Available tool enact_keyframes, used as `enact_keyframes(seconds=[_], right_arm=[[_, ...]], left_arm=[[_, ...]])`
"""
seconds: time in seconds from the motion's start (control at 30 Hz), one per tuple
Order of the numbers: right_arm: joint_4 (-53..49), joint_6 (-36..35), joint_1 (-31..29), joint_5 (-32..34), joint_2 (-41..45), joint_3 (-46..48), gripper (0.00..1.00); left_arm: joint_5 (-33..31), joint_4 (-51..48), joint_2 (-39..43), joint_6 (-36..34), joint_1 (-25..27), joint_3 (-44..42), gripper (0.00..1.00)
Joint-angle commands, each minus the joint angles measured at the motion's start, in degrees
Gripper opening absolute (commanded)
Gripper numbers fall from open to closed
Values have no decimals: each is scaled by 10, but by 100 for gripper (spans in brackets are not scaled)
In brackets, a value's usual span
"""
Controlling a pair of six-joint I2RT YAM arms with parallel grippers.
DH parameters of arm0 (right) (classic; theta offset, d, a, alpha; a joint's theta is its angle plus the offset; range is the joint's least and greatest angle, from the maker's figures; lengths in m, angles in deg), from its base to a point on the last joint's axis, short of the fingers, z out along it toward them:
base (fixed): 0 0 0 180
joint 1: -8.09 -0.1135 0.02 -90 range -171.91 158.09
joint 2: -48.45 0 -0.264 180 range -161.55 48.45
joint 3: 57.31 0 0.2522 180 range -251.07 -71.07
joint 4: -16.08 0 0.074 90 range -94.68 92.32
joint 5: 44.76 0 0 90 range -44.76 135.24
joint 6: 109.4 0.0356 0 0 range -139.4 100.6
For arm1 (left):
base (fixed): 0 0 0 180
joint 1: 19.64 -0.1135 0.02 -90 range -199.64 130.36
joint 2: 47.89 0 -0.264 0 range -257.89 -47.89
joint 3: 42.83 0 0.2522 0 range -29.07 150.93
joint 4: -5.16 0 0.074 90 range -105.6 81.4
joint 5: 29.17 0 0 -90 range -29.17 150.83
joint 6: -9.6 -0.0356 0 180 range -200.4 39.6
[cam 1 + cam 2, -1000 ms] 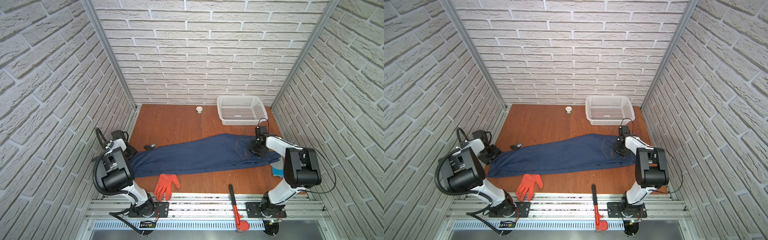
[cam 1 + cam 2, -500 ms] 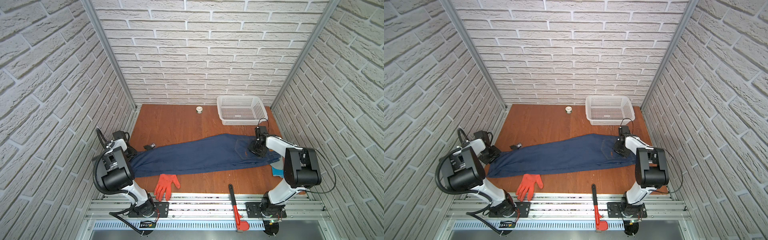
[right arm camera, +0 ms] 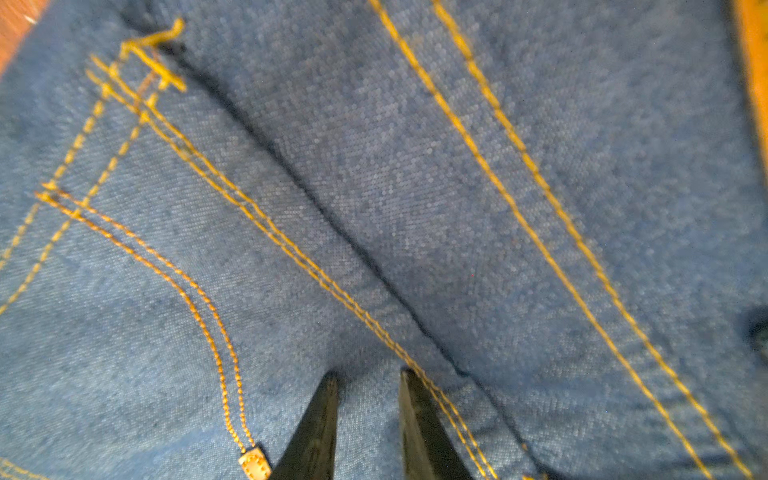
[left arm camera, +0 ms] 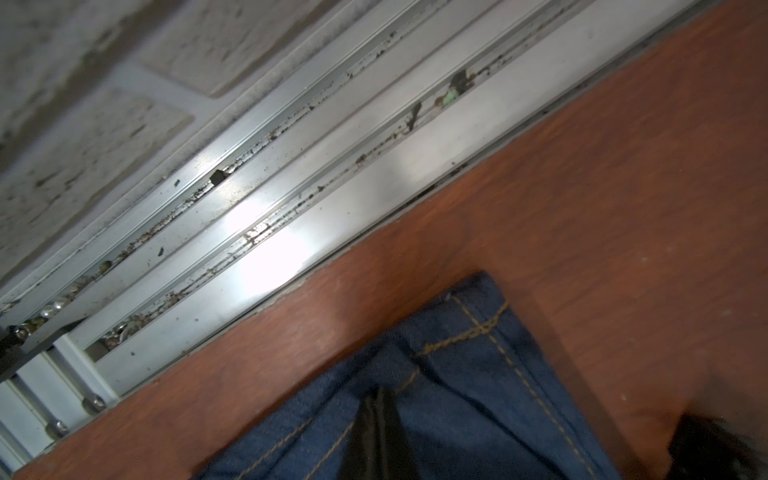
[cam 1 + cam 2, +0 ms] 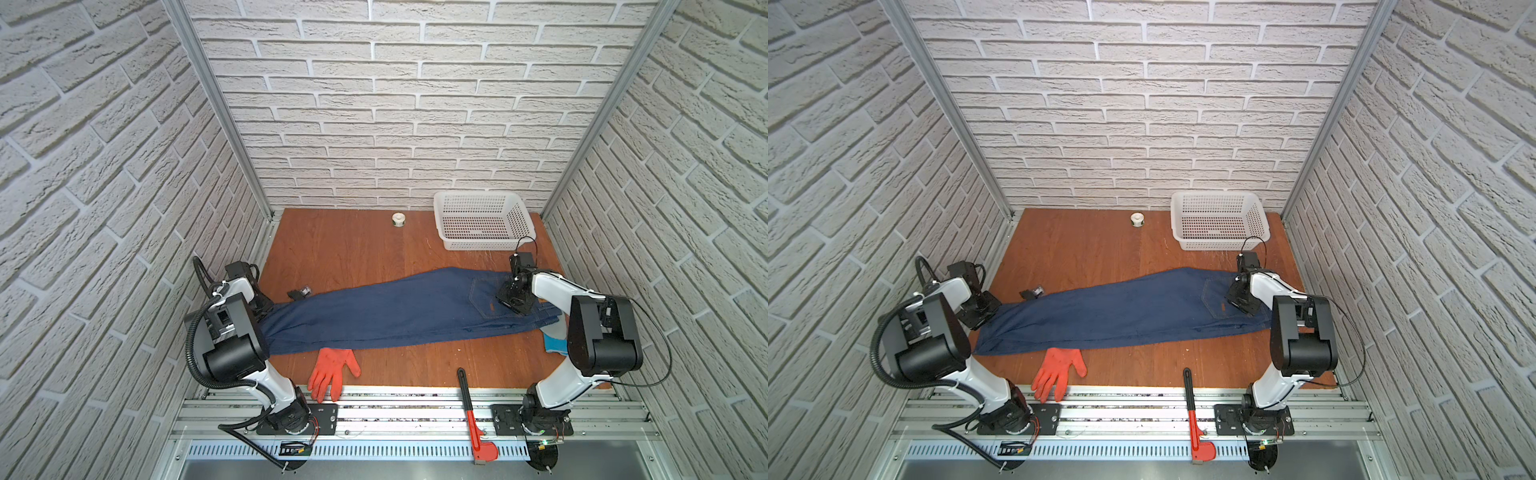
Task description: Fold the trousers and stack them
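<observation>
The trousers [image 5: 395, 311] [image 5: 1113, 316], dark blue jeans with orange stitching, lie flat across the wooden table, waist to the right and leg ends to the left. My left gripper [image 5: 266, 309] [image 5: 984, 311] is low at the leg hems. In the left wrist view its gripper [image 4: 380, 399] is shut with hem denim [image 4: 457, 374] puckered around the tips. My right gripper [image 5: 513, 301] [image 5: 1241, 301] presses down beside the back pocket. In the right wrist view its gripper [image 3: 369, 374] is part open, with flat denim [image 3: 374, 208] between its fingers.
A white basket [image 5: 482, 220] and a small white spool [image 5: 399, 219] stand at the back. An orange glove [image 5: 332, 368] and a red-handled wrench [image 5: 471, 411] lie at the front edge. A blue-grey glove [image 5: 555, 343] peeks out under the right arm. A small black part [image 5: 299, 293] sits by the leg.
My left gripper has closed on the leg hem. The right gripper and the trousers have stayed in place.
</observation>
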Motion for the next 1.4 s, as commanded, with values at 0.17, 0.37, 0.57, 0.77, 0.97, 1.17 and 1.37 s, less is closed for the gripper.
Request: enact_keyframes(seconds=[0.17,0.37,0.57,0.77,0.97,1.17,1.37], right_arm=[[-19,-4,-2,10,16,13,28],[-18,-4,-3,9,15,12,28],[-18,-5,-3,9,19,16,27],[-19,-5,-4,9,21,17,27],[-20,-5,-3,11,24,16,27],[-16,-1,-4,10,18,17,26],[-17,-1,-4,9,23,16,26]], left_arm=[[-30,1,1,2,1,12,41],[-19,15,-32,4,1,21,38],[-16,28,-45,5,0,16,26],[-15,21,-26,5,0,17,10],[-20,-17,43,-16,2,52,9],[-27,-64,17,-48,4,107,10],[-22,-77,-11,-43,13,104,51]])
